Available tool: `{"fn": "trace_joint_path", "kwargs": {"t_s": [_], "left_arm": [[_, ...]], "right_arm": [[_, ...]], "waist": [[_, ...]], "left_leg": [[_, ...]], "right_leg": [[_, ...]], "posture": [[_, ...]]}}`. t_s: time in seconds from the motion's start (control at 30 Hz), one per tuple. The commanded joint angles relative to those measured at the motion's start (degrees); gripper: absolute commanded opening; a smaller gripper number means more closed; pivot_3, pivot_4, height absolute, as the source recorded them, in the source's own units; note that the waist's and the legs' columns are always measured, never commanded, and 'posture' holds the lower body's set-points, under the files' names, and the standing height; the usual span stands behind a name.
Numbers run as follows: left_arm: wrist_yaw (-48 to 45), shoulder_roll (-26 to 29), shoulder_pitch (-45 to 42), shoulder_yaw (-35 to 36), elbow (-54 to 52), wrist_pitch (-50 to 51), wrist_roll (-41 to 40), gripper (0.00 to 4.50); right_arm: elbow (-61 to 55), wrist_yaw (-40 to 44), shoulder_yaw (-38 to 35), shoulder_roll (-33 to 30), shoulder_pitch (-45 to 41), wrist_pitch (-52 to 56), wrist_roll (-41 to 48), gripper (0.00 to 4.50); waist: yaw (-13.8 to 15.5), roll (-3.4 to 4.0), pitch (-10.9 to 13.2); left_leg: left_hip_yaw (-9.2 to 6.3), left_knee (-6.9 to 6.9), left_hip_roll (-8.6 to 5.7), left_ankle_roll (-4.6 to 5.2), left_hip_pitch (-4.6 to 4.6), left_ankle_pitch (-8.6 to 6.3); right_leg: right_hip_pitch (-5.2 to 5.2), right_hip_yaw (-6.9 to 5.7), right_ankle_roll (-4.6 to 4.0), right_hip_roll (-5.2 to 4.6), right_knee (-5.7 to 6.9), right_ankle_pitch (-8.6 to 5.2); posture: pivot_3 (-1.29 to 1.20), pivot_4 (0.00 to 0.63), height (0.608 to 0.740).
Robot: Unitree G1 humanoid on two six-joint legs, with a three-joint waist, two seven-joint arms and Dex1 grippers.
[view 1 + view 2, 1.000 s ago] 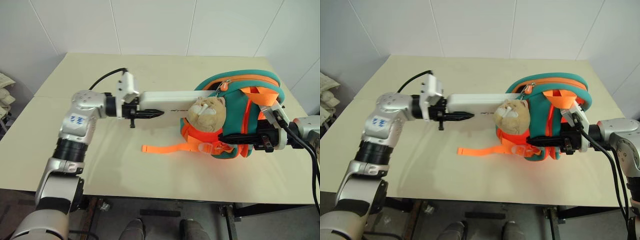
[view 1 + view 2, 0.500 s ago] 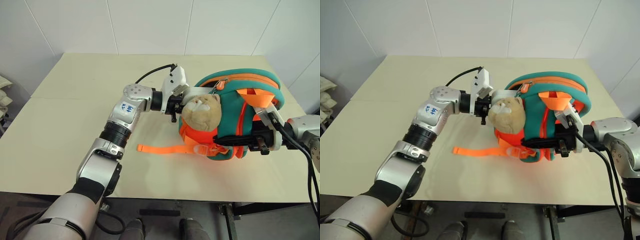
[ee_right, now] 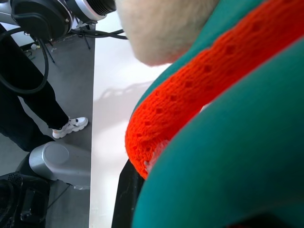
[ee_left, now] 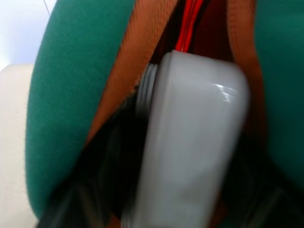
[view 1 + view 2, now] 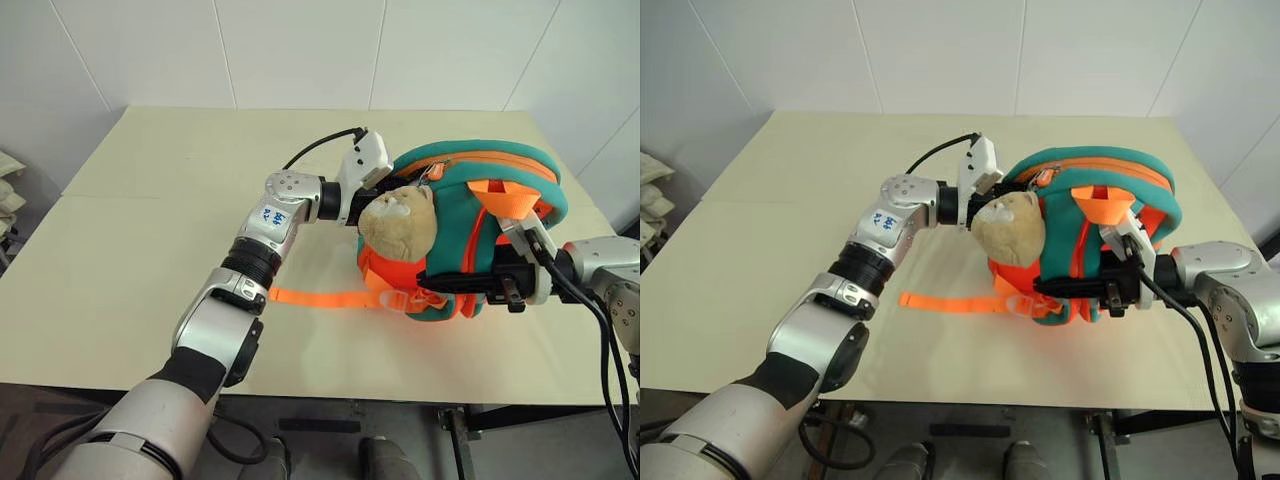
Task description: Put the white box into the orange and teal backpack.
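Note:
The orange and teal backpack point(image 5: 490, 215) stands on the table at the right, with a tan plush toy point(image 5: 398, 220) hanging on its front. My left gripper point(image 5: 354, 203) reaches level into the bag's open top, behind the toy. In the left wrist view the white box point(image 4: 190, 142) lies end-first between the teal sides and orange trim of the opening. My right gripper point(image 5: 455, 283) is shut on the lower front of the backpack, where orange webbing point(image 3: 199, 90) and teal fabric press close to it.
A loose orange strap point(image 5: 320, 297) trails from the backpack leftward across the cream table point(image 5: 150, 200). A black cable point(image 5: 315, 145) loops over my left wrist. Beyond the table edge, a person's dark trouser leg and white shoe point(image 3: 71, 126) stand on the floor.
My left arm has swung right, carrying the white box from out in the open left of the backpack into its opening. The box no longer shows in the eye views. My right gripper has stayed put.

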Motion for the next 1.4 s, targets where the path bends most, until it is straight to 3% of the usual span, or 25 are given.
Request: {"fn": "trace_joint_path", "kwargs": {"t_s": [0.03, 0.07, 0.47, 0.63, 0.9, 1.33, 1.4], "left_arm": [[-2.9, 1.6, -1.7, 2.3, -4.3, -1.7, -1.8, 4.19], [-4.0, 2.7, -1.1, 2.3, -5.5, -1.7, -1.9, 4.48], [-16.3, 17.1, 7.4, 4.4, -15.0, -1.8, -4.2, 4.48], [-19.3, 20.1, 11.4, 5.8, -22.6, 3.6, -8.3, 4.48], [-13.2, 15.5, 18.3, 5.0, -40.0, 13.5, -14.4, 4.48], [-0.7, 9.0, 16.5, 2.2, -36.5, 10.6, -8.6, 4.48], [0.4, 8.3, 16.5, 2.1, -36.4, 9.8, -8.1, 4.1]], "right_arm": [[-1.5, -0.1, -1.1, 0.2, 0.3, -0.9, 0.7, 0.0], [-1.3, -0.1, -1.1, 0.2, 0.3, -0.9, 0.6, 0.0], [1.5, -0.4, 0.1, 0.6, -1.0, -3.0, -1.2, 0.0], [2.3, 0.0, 1.1, 0.6, -1.2, -4.0, -2.7, 0.0], [3.6, 0.2, 2.9, 1.5, -2.9, -4.8, -3.8, 0.0], [4.1, -1.2, 1.7, 3.5, -4.5, -3.8, -3.0, 0.0], [3.9, -1.3, 1.6, 3.7, -4.4, -3.8, -3.0, 0.0]], "waist": [[0.0, 0.0, 0.0], [-0.1, 0.0, 0.0], [-0.1, 0.01, 0.0], [-0.1, 0.02, 0.0], [0.0, 0.02, 0.0], [0.1, 0.02, 0.0], [0.0, 0.02, 0.0]], "left_leg": [[0.0, 0.0, 0.0, 0.0, 0.0, 0.0], [0.0, 0.0, 0.0, -0.01, 0.0, 0.0], [0.0, 0.02, 0.02, -0.03, 0.03, 0.03], [-0.02, 0.02, 0.02, -0.02, 0.03, 0.03], [-0.03, 0.12, 0.02, -0.02, 0.07, 0.03], [-0.03, 0.15, 0.01, -0.02, 0.12, 0.07], [-0.04, 0.14, 0.01, -0.02, 0.12, 0.07]], "right_leg": [[0.0, 0.0, 0.0, 0.0, 0.01, 0.0], [0.0, 0.0, 0.0, 0.0, 0.01, 0.0], [-0.02, 0.01, -0.01, 0.01, 0.13, 0.0], [0.0, 0.01, -0.01, 0.01, 0.12, 0.0], [0.08, 0.01, -0.01, 0.01, 0.18, 0.0], [0.1, 0.02, -0.03, 0.01, 0.19, 0.05], [0.11, 0.02, -0.02, 0.01, 0.18, 0.05]], "posture": [[0.0, 0.15, 0.74], [0.0, 0.15, 0.74], [0.0, 0.15, 0.74], [0.0, 0.15, 0.74], [0.0, 0.15, 0.74], [0.0, 0.15, 0.74], [0.0, 0.15, 0.74]]}}
